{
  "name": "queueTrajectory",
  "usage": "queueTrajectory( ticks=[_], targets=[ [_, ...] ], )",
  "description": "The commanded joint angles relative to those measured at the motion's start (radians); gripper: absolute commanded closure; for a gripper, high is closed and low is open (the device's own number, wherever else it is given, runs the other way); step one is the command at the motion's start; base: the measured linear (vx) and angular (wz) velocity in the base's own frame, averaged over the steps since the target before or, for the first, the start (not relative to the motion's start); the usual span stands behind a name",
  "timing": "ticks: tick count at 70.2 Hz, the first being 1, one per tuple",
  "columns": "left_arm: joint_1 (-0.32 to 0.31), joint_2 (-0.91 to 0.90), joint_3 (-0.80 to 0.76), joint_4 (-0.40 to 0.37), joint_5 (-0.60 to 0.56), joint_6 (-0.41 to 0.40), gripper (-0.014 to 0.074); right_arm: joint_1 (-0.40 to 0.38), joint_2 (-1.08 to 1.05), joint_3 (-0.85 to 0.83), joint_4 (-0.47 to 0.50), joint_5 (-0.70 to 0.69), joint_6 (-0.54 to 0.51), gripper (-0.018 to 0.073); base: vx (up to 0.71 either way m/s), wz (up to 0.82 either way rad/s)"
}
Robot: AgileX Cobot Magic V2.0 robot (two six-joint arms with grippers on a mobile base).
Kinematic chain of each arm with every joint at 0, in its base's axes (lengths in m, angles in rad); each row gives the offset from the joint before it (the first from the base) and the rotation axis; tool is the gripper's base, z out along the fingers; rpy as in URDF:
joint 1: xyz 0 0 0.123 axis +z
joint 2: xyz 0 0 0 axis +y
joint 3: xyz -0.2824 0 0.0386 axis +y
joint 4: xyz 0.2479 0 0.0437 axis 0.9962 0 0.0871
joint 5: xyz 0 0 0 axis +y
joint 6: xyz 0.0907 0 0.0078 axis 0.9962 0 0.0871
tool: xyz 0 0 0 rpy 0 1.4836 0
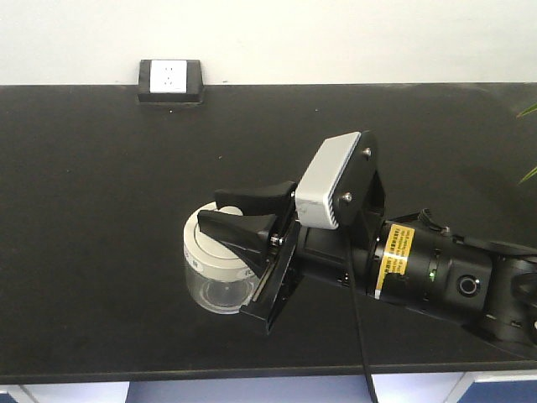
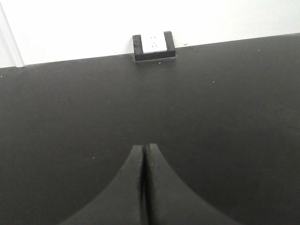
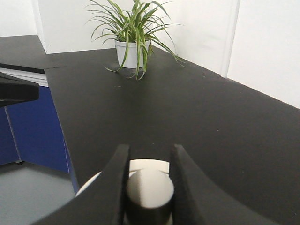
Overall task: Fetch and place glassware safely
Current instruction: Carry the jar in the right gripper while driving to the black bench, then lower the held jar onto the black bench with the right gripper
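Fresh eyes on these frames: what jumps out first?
The right gripper reaches in from the right, its fingers closed either side of the knob on the cream lid of a glass jar, held above the black table. Next come the spider plant in a white pot at the table's far end in the right wrist view, and the left gripper, shut and empty, facing a wall socket.

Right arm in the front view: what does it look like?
Matte black right arm with a yellow label, small green light, grey camera box at the wrist and a black cable. The right gripper and left gripper both have curved black fingers.
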Motion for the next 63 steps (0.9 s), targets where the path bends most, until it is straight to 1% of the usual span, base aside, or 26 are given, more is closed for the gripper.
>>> queueTrajectory(
  ticks=[1,63],
  targets=[
    [-0.003,0.007,-0.026,-0.006,-0.071,-0.003,0.0603,-0.002,-0.033,-0.026,0.04,-0.075,-0.002,0.0563,0.11,0.0],
    [-0.003,0.016,-0.026,-0.006,-0.069,-0.003,0.0603,-0.004,-0.021,-0.026,0.04,-0.066,-0.002,0.0563,0.07,0.03]
  ],
)
